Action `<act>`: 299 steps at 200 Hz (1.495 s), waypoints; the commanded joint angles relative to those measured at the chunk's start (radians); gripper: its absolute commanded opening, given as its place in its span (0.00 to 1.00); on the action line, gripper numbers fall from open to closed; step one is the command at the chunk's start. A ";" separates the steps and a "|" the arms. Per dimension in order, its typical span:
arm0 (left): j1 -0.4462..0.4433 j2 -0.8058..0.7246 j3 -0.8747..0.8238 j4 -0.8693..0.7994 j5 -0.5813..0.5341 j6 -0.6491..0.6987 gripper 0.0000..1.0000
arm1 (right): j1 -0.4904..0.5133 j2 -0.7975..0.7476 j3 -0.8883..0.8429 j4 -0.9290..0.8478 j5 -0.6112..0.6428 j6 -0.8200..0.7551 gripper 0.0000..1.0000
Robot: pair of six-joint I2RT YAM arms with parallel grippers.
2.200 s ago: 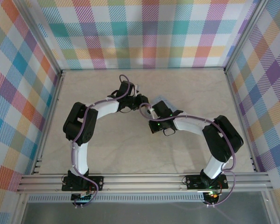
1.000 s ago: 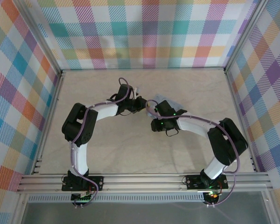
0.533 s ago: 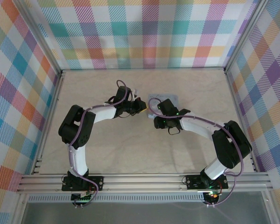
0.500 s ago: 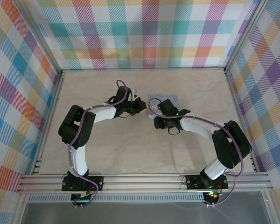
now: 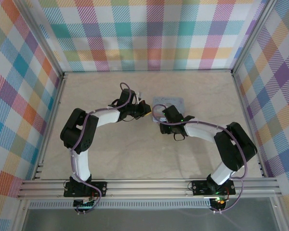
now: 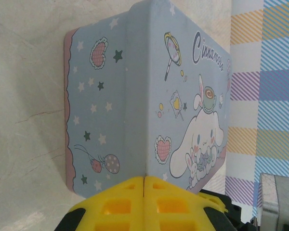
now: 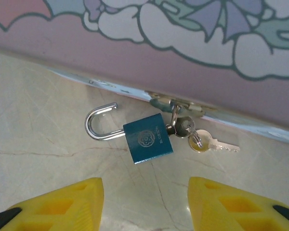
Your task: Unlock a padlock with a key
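Observation:
The padlock [image 7: 148, 138], a small blue-bodied one, lies flat on the marble tabletop right below the tin's edge. Its silver shackle [image 7: 99, 123] is swung out, with one end free of the body. A key [image 7: 183, 127] sticks in the lock's right side, and a second key [image 7: 215, 143] on the same ring lies beside it. My right gripper [image 7: 144, 204] hovers just short of the padlock, open, with nothing between its yellow fingers [image 7: 62, 202]. My left gripper [image 6: 144, 192] is shut and empty, its fingertips pointing at the tin's near corner.
The pale blue cartoon-printed tin [image 5: 171, 102] sits mid-table between both wrists; its lid and side [image 6: 135, 96] show close in the left wrist view. Plaid walls enclose the table [image 5: 111, 154] on three sides, with bare marble near the arm bases.
The right wrist has moved a little to the right, uncovering more of the tin in the top view, and its jaws have widened. The left arm has barely moved.

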 commanded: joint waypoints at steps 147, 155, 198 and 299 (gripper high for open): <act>0.031 -0.091 -0.069 -0.214 -0.084 0.011 0.35 | -0.024 0.214 0.171 0.005 0.054 -0.043 0.54; 0.031 -0.091 -0.069 -0.217 -0.087 0.015 0.36 | -0.025 0.218 0.166 0.010 0.049 -0.038 0.54; 0.043 -0.102 -0.067 -0.226 -0.093 0.019 0.38 | -0.014 0.209 0.130 0.011 0.016 -0.017 0.49; 0.068 -0.056 -0.016 -0.264 -0.113 0.059 0.38 | 0.172 0.073 -0.015 -0.009 0.022 0.127 0.43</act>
